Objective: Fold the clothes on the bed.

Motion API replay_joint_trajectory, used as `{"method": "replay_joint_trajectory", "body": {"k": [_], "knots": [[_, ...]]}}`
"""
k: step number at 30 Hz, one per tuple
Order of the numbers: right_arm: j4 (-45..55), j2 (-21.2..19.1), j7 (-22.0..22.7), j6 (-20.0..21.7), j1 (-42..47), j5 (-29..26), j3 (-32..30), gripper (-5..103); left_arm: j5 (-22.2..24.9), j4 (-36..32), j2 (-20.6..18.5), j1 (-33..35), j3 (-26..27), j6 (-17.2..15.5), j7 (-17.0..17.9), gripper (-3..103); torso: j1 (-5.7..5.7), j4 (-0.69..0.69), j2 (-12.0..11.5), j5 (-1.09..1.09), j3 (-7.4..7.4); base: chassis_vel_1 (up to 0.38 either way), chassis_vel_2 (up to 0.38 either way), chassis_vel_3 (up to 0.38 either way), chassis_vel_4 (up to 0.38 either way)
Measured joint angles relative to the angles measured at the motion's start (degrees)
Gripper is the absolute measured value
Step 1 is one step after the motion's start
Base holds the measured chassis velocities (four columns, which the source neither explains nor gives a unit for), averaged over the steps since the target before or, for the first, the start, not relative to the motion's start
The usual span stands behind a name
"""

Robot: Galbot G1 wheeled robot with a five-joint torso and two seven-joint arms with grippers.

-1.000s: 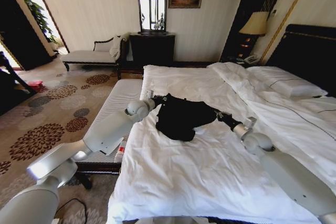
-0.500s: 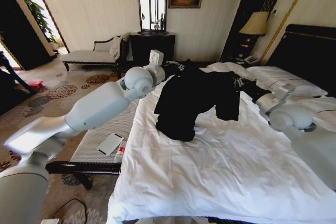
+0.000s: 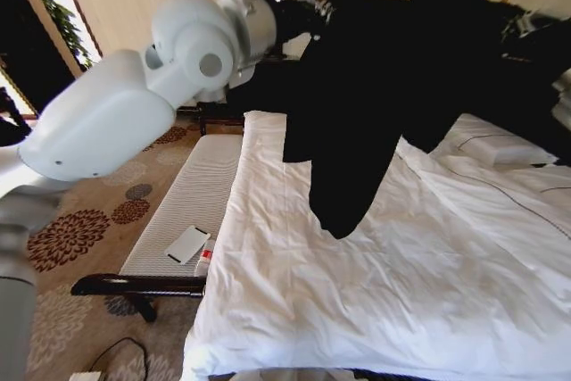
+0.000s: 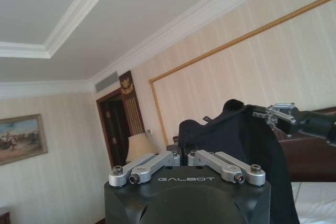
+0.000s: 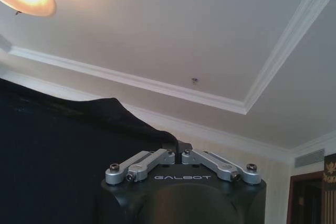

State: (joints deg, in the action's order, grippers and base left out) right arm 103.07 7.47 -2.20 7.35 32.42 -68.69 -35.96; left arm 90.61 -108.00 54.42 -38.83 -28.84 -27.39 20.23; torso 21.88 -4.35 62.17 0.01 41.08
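The clothes, a black T-shirt (image 3: 375,86), hang in the air above the bed (image 3: 357,310), stretched between both grippers. The lowest tip dangles just over the white sheet. My left gripper (image 3: 308,13) is raised high at the shirt's left end. In the left wrist view it (image 4: 181,157) is shut on the black fabric (image 4: 247,145). My right gripper (image 3: 535,24) holds the other end at the upper right. In the right wrist view it (image 5: 178,149) is shut on the shirt (image 5: 52,156), which drapes to one side of it. The right gripper (image 4: 283,116) also appears far off in the left wrist view.
A ribbed grey-white bench (image 3: 192,194) runs along the bed's left side, with a flat white object (image 3: 187,244) and a small red-and-white bottle (image 3: 205,260) on it. Patterned carpet (image 3: 62,238) lies to the left. White pillows (image 3: 500,149) sit at the right.
Both arms have risen steeply, lifting the shirt off the sheet. It was bunched on the bed a second ago and now hangs spread between the grippers.
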Motion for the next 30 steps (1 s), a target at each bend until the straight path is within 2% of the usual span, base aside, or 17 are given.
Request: {"method": "replay_joint_trajectory", "body": {"k": [1,2,6,7,12,14,15,17,19,21,22,24,26,27,30], "knots": [[0.7,-0.4,0.3,0.4,2.3,0.3,-3.3,1,2.2,-1.6,-0.9,-1.0,0.2,-0.3,0.8,1,0.0,0.01,0.0,0.0,0.0,0.0,0.0,0.0,0.0],[0.7,-0.4,0.3,0.4,2.3,0.3,-3.3,1,2.2,-1.6,-0.9,-1.0,0.2,-0.3,0.8,1,0.0,0.01,0.0,0.0,0.0,0.0,0.0,0.0,0.0],[2.7,-0.5,1.3,1.5,10.2,2.6,-13.0,1,8.9,-7.7,-6.1,-1.9,1.1,-0.8,3.9,1,0.0,0.05,0.0,-0.02,0.01,0.0,0.0,0.0,0.0],[2.7,-0.5,1.3,1.5,10.2,2.6,-13.0,1,8.9,-7.7,-6.1,-1.9,1.1,-0.8,3.9,1,0.0,0.05,0.0,-0.02,0.01,0.0,0.0,0.0,0.0],[5.7,0.9,3.5,4.5,12.9,4.6,-16.2,1,14.2,-13.3,-11.6,-0.4,2.7,-1.0,6.2,1,0.01,0.07,0.0,-0.02,0.01,0.0,0.0,0.0,0.0],[7.2,1.8,4.2,6.1,13.6,6.7,-16.7,1,15.3,-15.7,-14.0,2.1,3.8,-1.1,6.8,1,0.0,0.05,0.0,-0.03,0.01,0.0,0.0,0.0,0.0],[7.2,1.8,4.2,6.1,13.6,6.7,-16.7,1,15.3,-15.7,-14.0,2.1,3.8,-1.1,6.8,1,0.0,0.05,0.0,-0.03,0.01,0.0,0.0,0.0,0.0],[8.4,3.6,5.0,7.7,14.3,9.2,-15.2,1,15.4,-17.5,-16.2,6.7,5.3,-1.3,7.0,1,-0.01,0.03,0.0,-0.04,0.0,0.0,0.0,0.0,0.0],[8.8,6.4,6.2,9.0,15.3,10.7,-11.5,1,14.0,-17.8,-17.9,12.7,6.5,-1.6,6.9,1,-0.01,0.04,0.0,-0.05,0.0,0.0,0.0,0.0,0.0],[8.8,7.3,6.4,9.1,15.7,11.1,-10.5,1,13.4,-17.7,-18.1,14.2,6.7,-1.6,6.7,1,-0.01,0.05,0.0,-0.04,0.01,0.0,0.0,0.0,0.0],[8.7,10.2,6.6,9.3,16.9,12.9,-7.5,1,10.9,-16.7,-18.5,18.8,7.0,-1.8,5.9,1,0.01,0.07,0.0,-0.02,0.02,0.0,0.0,0.0,0.0],[8.3,11.8,6.6,9.2,17.5,13.9,-5.7,1,9.5,-15.8,-18.4,20.6,7.0,-1.8,5.5,1,0.02,0.06,0.0,-0.02,0.03,0.0,0.0,0.0,0.0],[6.9,14.4,6.6,8.6,17.7,15.8,-2.2,1,6.3,-13.2,-17.3,23.8,6.7,-1.8,4.6,1,0.03,0.07,0.0,-0.02,0.04,0.0,0.0,0.0,0.0],[4.2,17.9,6.6,7.3,16.7,17.7,2.7,1,2.2,-9.2,-14.8,26.7,5.7,-1.5,3.2,1,0.03,0.05,0.0,-0.01,0.04,0.0,0.0,0.0,0.0],[1.8,19.9,6.5,5.8,15.3,19.7,6.2,1,-1.3,-5.5,-12.5,28.1,4.3,-0.7,1.5,1,0.03,0.04,0.0,-0.01,0.03,0.0,0.0,0.0,0.0]]}}
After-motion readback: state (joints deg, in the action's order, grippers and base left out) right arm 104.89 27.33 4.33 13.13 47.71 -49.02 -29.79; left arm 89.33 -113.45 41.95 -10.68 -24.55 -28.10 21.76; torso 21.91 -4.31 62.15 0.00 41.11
